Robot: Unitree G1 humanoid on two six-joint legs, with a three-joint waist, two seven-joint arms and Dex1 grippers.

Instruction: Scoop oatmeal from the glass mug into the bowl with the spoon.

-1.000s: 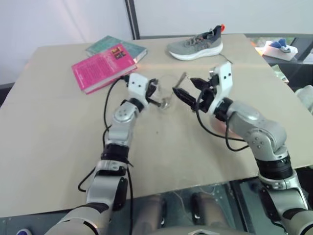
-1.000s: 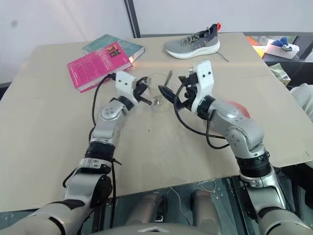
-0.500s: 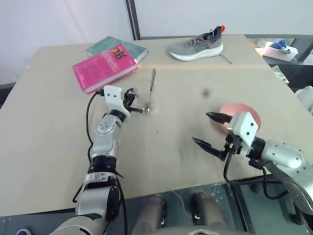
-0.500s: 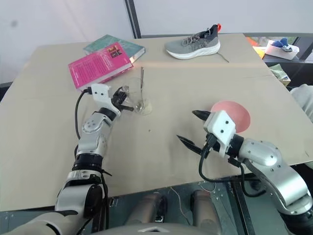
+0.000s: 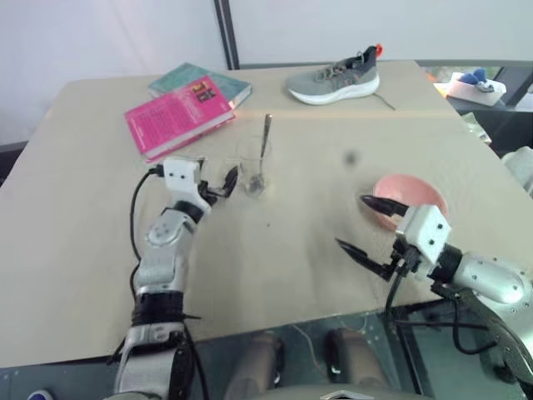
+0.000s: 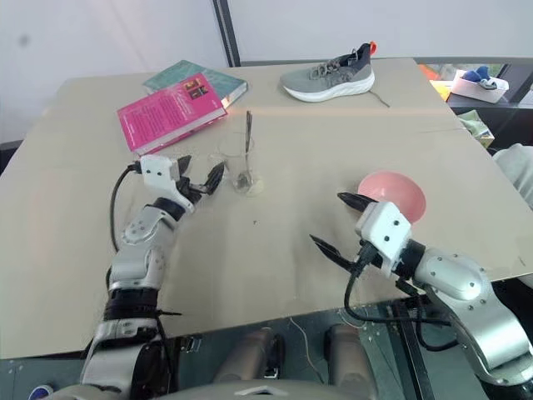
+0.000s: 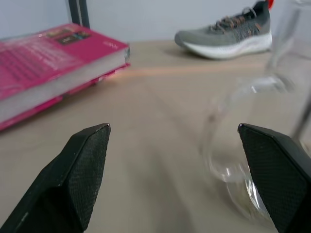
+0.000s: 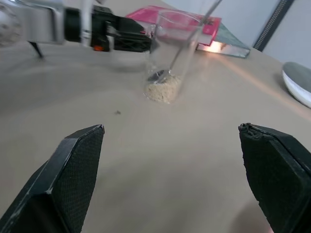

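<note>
1. While the spoon [image 6: 246, 148] is standing upright inside the glass mug [image 6: 240, 169], no scooping is going on; the oatmeal [image 8: 163, 91] is lying heaped at the foot of the glass, all of it inside, and both claws have let go and drawn back, so by my judgement the transfer is over.
2. Left claw [image 6: 198, 177] is standing wide open and gripping nothing; the mug with the spoon is sitting just beyond its fingertips, to its right, apart from them.
3. Right claw [image 6: 340, 222] is likewise gaping wide and carrying nothing; the bowl is resting close beyond it, while the mug is standing well apart, ahead and to its left.
</note>
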